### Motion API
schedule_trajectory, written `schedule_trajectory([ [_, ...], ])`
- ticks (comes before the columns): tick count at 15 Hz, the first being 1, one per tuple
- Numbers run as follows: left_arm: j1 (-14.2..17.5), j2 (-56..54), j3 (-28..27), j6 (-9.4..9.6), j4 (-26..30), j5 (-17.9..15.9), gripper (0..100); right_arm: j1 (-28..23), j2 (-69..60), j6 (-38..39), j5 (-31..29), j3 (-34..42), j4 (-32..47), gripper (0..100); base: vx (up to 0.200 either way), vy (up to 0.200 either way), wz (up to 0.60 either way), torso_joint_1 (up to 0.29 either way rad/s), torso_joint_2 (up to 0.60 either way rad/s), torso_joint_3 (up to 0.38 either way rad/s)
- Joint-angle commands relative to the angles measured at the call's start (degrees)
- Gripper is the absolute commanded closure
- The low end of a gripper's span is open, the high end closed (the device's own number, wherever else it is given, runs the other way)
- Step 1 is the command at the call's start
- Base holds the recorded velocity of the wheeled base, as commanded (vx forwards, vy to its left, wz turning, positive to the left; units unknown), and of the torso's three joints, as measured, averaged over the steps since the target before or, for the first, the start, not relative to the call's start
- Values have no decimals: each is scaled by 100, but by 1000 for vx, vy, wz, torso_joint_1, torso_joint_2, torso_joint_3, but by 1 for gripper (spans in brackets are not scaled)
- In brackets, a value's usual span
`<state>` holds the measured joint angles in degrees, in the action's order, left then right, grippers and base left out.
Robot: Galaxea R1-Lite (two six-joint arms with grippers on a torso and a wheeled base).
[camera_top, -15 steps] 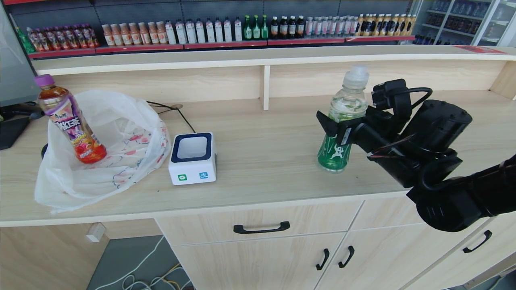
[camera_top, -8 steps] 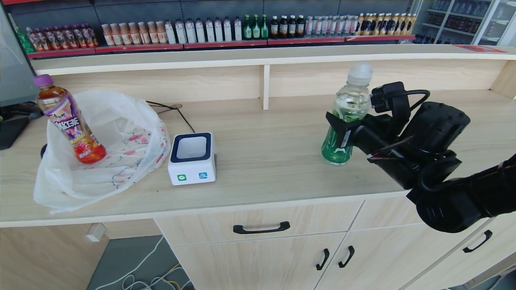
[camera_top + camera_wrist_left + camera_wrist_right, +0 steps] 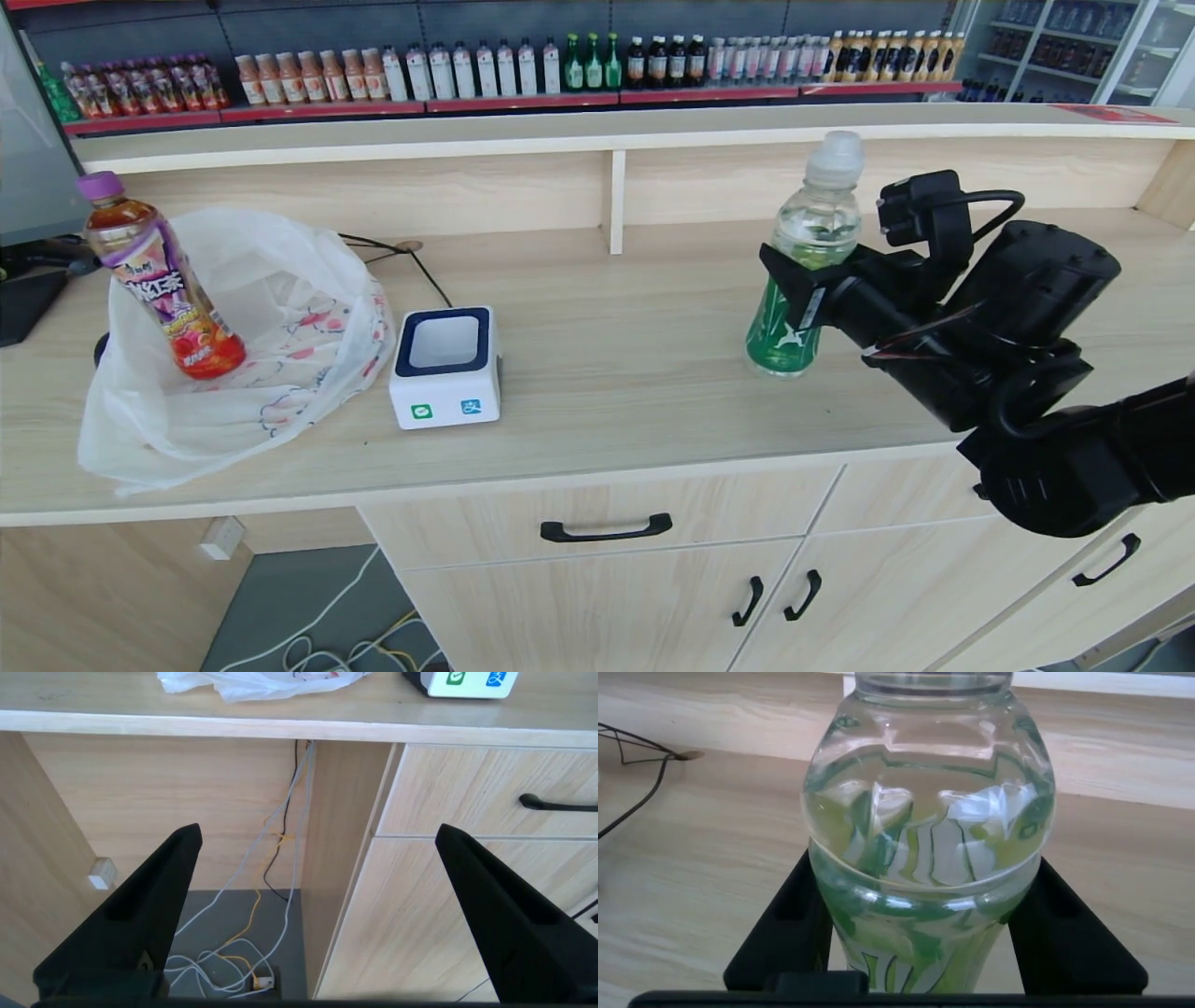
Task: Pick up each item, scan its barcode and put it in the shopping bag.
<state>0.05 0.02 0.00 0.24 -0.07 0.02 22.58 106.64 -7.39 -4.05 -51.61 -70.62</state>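
Observation:
My right gripper is shut on a clear bottle with a green label and a pale cap, held upright at the right of the counter with its base just off the wood. The right wrist view shows the bottle wedged between both black fingers. A white scanner with a dark blue rim sits mid-counter. At the left a white plastic shopping bag lies open, and a tea bottle with a purple cap leans in it. My left gripper hangs open below the counter edge, facing the cabinet.
The counter has a raised back ledge with a divider. A thin black cable runs behind the scanner. Drawers with black handles lie below. Loose wires trail on the floor under the counter.
My right gripper has lifted the green bottle slightly up and a little to the right off the counter. The tea bottle, bag and scanner have stayed put.

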Motion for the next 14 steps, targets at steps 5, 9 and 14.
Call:
schedule_trajectory([
  [5,4,-2,0,2,-1,6,0,71,-539,-8,-8,37,31,100,0,0,0,0,0,0],
  [9,4,-2,0,2,-1,6,0,142,-1032,-8,-8,371,31,100,0,0,0,0,0,0],
  [14,4,-2,0,2,-1,-2,0,353,-2121,-52,-35,1532,4,100,0,0,0,0,0,0],
])
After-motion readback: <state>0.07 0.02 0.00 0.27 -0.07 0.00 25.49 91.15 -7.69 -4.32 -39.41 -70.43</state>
